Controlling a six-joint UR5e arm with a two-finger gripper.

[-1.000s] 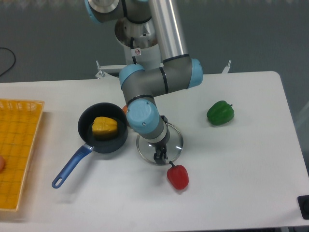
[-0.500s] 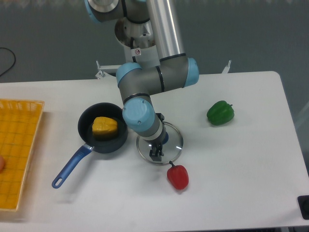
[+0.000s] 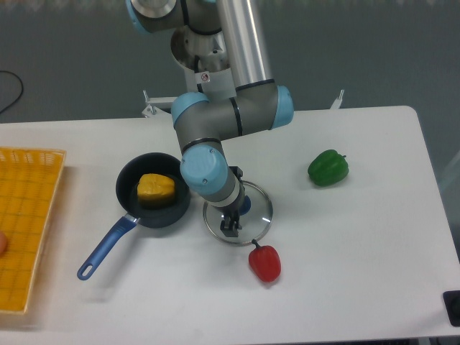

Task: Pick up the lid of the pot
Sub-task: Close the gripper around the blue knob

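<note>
Beside the black pan (image 3: pixel 126 188), we see the pot lid (image 3: pixel 251 227) lying on the table (image 3: pixel 359 251), its blue knob (image 3: pixel 246 205) ungrasped. Our gripper (image 3: pixel 234 201) hangs over it, fingers spread. We judge the approach mostly done; aligning, gripping and lifting remain.

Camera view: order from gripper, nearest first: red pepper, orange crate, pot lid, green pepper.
1. Pot lid: directly beneath the gripper
2. Red pepper: image lower right
3. Green pepper: farther right
4. Orange crate: far left edge
</note>
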